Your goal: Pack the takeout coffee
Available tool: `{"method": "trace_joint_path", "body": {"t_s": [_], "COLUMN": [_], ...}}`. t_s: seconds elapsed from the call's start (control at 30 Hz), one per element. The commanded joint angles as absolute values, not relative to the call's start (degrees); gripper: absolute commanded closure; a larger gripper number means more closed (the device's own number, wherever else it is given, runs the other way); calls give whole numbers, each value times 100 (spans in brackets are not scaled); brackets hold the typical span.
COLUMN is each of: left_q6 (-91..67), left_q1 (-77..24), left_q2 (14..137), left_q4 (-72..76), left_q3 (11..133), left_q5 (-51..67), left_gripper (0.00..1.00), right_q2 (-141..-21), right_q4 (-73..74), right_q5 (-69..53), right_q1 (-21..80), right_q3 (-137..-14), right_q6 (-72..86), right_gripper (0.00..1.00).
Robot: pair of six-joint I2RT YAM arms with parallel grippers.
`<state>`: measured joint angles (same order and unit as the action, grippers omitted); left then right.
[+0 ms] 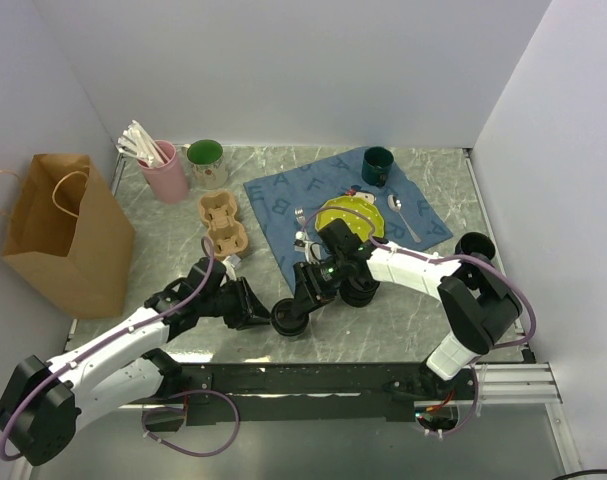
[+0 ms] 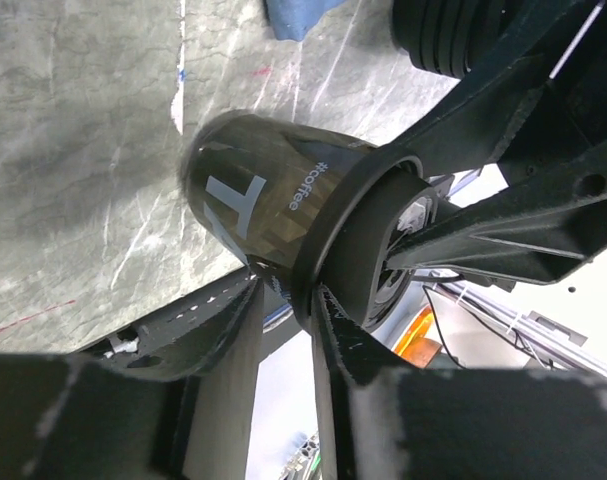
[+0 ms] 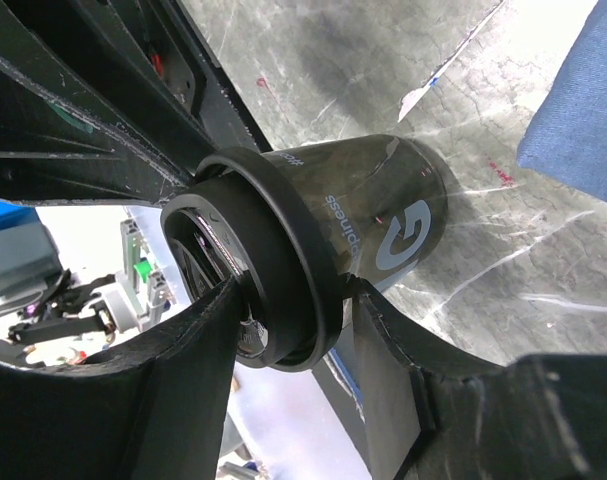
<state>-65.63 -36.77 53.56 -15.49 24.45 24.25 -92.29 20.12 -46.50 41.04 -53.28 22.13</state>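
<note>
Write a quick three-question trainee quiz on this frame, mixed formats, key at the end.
1. What word is printed on the black cup?
2. True or false: the cardboard carrier already holds a cup.
3. The paper bag at the far left is: A standing upright, B folded flat, C tipped onto its side.

Key: 1 #coffee; 2 false; 3 A.
</note>
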Motion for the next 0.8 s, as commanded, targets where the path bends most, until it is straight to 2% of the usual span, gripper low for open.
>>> {"method": "trace_joint_path", "body": {"t_s": [0.0,0.17,0.47,0.77], "left_q6": [-6337,-6153,-5994,-5774], "left_q1": [-3744,-3744,-3735,-3735], "left_q2": [5590,5563,5669,5739], "left_q4": [-2460,-3101,-3621,-2866], "left_q3": [2346,3048,3902,3938], "left_q5": [1617,1617,1398,2047], "left_gripper": [68,60,55,50], "right_q2": [-9475,-9334,-9396,-9404], "right_q4": [2276,2329,2373,2496], "right_q5": [-3428,-3515,-3586,-3586], "right_q1": [4280,4272,4271,4271], "right_q3": [-4965,-5106,-5229,-5300], "right_q6": [1740,1582,1433,1213], "right_gripper": [48,48,48,48]}}
